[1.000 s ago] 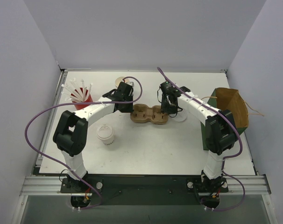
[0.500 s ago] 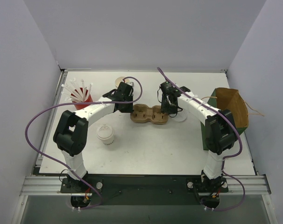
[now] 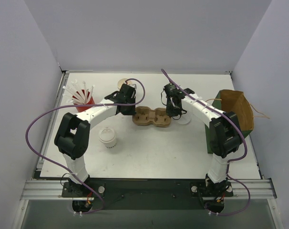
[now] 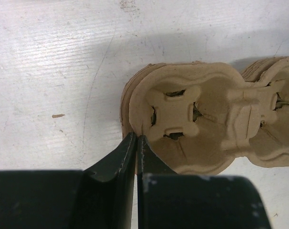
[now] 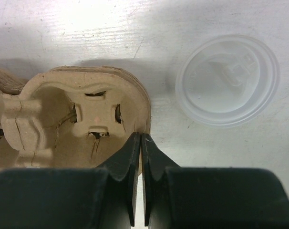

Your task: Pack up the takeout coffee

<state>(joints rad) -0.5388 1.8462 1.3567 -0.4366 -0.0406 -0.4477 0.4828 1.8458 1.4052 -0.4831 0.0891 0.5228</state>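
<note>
Near-left of the pulp carrier [image 3: 153, 118], toward the arm bases, the takeout coffee [image 3: 108, 137] stands upright, well apart from it. The carrier's long axis runs left to right. The left gripper [image 4: 136, 139] pinches its left end rim and the right gripper [image 5: 139, 138] its right end rim. The left arm is nearer the coffee. Just right of the carrier lies a flat lid [image 5: 227, 80].

In the left wrist view, the pulp carrier [image 4: 216, 119] is cut off by the right edge, and part of its near rim is covered by the left tool [image 4: 136, 139]. In the right wrist view, it is cut off by the left edge and covered below by the right tool [image 5: 138, 138]. From above, a round cream-coloured thing [image 3: 121, 84] near the surface's far edge is half hidden by the left arm [image 3: 99, 112]; what it is cannot be told.
</note>
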